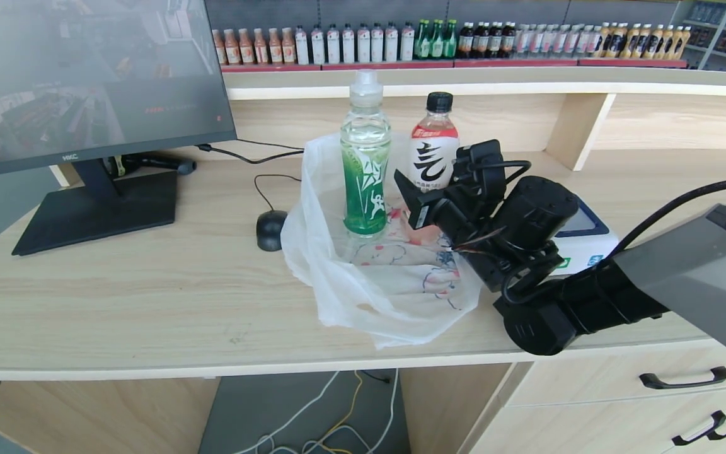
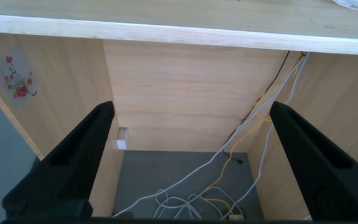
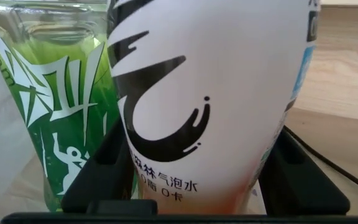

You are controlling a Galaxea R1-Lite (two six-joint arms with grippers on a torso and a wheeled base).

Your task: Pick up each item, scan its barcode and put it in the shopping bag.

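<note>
Wood counter (image 1: pixel 149 302) — R gripper (image 1: pixel 432 186) on bottle (image 1: pixel 433 148), drinks shelf (image 1: pixel 388 65) behind

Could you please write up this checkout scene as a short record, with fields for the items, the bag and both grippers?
Setting: wooden counter with a monitor and a mouse
Shopping bag: white plastic, lying open on the counter
Green bottle: upright, apparently standing inside the bag
White-label bottle: upright, close beside the green bottle, black cap on
Right gripper: shut on the white-label bottle, over the bag
Left gripper: open, holding nothing, below the counter's edge
</note>
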